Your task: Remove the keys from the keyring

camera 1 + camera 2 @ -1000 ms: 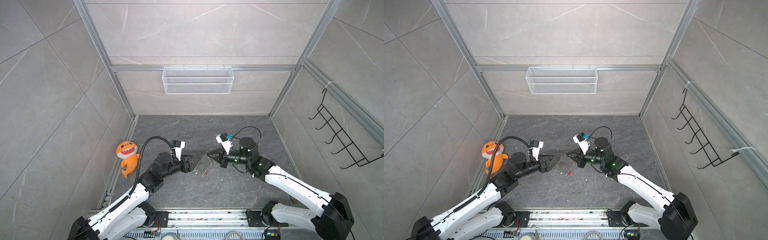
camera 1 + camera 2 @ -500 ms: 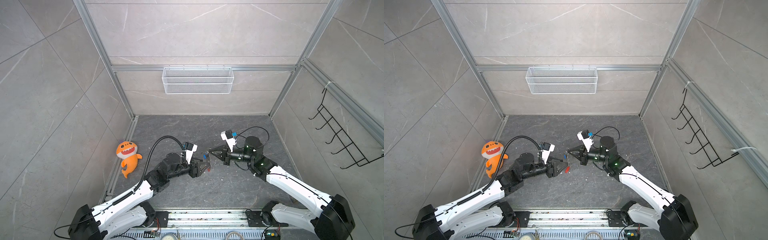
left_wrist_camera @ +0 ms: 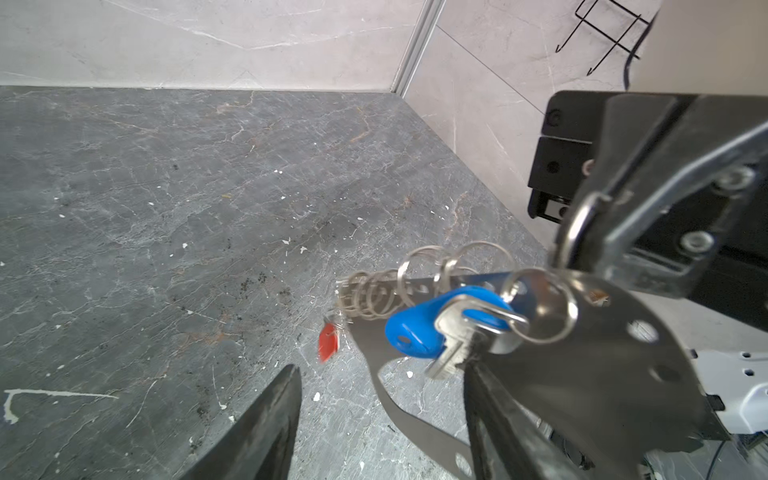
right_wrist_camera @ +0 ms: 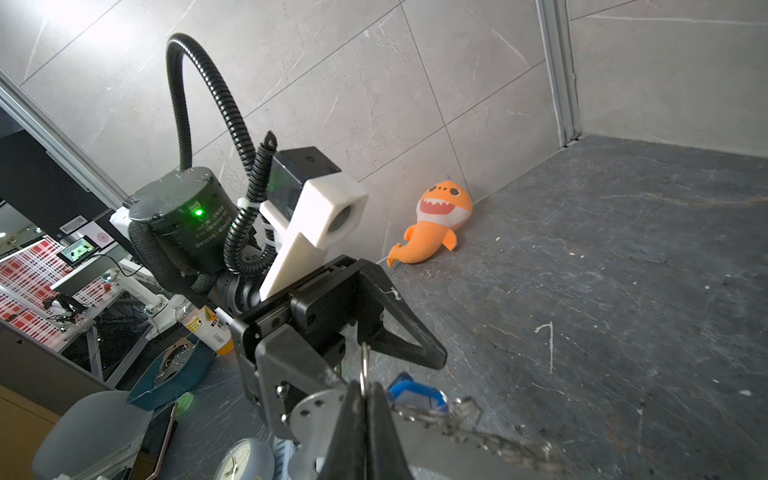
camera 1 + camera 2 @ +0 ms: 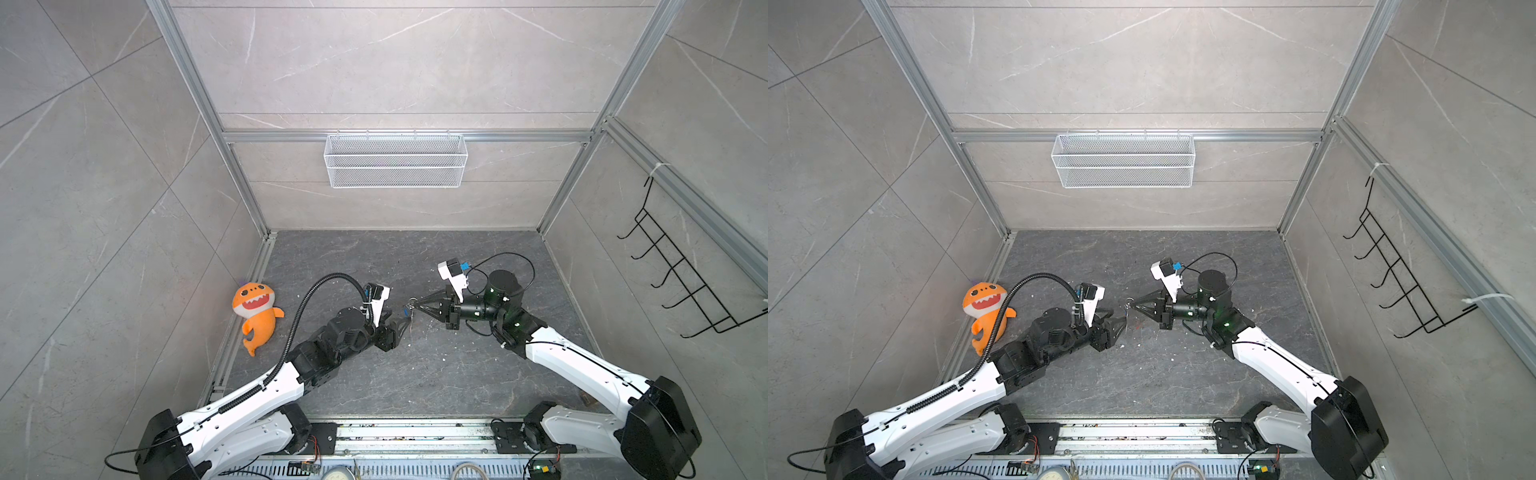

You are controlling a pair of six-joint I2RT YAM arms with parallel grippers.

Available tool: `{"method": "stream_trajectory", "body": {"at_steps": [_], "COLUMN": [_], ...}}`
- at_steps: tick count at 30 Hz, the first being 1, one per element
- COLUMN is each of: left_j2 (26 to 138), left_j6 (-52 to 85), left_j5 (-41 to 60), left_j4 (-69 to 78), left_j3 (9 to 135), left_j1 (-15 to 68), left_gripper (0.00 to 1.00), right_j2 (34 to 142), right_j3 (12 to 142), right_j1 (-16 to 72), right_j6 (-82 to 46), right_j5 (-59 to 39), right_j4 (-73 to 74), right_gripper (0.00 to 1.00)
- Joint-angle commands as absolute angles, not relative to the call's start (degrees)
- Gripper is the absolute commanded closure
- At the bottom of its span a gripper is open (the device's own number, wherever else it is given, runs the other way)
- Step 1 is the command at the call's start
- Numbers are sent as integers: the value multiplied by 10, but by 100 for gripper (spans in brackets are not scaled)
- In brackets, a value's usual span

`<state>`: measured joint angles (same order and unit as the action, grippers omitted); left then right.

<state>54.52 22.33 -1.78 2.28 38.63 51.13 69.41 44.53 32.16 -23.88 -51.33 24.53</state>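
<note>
The right tool (image 4: 363, 386) is closed tight, its two tips pinching a silver split ring (image 4: 364, 365) of the keyring (image 3: 602, 374). The keyring hangs above the dark worktop (image 5: 415, 374), midway between the two arms. The left tool (image 3: 382, 368) stands partly open, and bare worktop shows through the gap between its jaws. One of its fingers (image 3: 498, 415) lies right by the flat grey fob, whose cutout edge curves into that gap. Whether the finger presses on the fob cannot be told. There are two keys. The blue-tagged key (image 3: 419, 332) sits on a ring just beside the fob, its metal blade pointing down. The red-orange-tagged key (image 3: 328, 341) dangles at the far end of the chain of small silver rings (image 3: 374, 291) and looks blurred. There is one keyring, and there are two tools. One orange plush shark (image 5: 255, 311) lies at the left wall, well apart from the tools. One white wire basket (image 5: 395, 160) hangs on the back wall, and one black hook rack (image 5: 685, 282) on the right wall.
</note>
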Motion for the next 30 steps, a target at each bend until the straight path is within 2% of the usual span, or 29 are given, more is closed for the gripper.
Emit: {"method": "stream_trajectory", "body": {"at_steps": [1,5,8,20,30], "left_j2": [552,550,552,533,514], "left_j6": [199,195,191,180,176], "left_j5": [-18,5,8,-40,-45], "left_j4": [47,73,76,52,32], "left_j3": [412,406,410,416,421], "left_j1": [516,520,522,524,526], "left_gripper": [33,31,34,69,92], "right_j2": [696,700,704,696,692], "right_j3": [441,437,433,422,423], "right_j1": [320,320,320,320,320], "right_j6": [-258,-265,-273,-273,-264], "right_j5": [-531,-533,-534,-531,-526], "right_j4": [289,299,308,299,277], "right_gripper": [100,100,100,100,100]}}
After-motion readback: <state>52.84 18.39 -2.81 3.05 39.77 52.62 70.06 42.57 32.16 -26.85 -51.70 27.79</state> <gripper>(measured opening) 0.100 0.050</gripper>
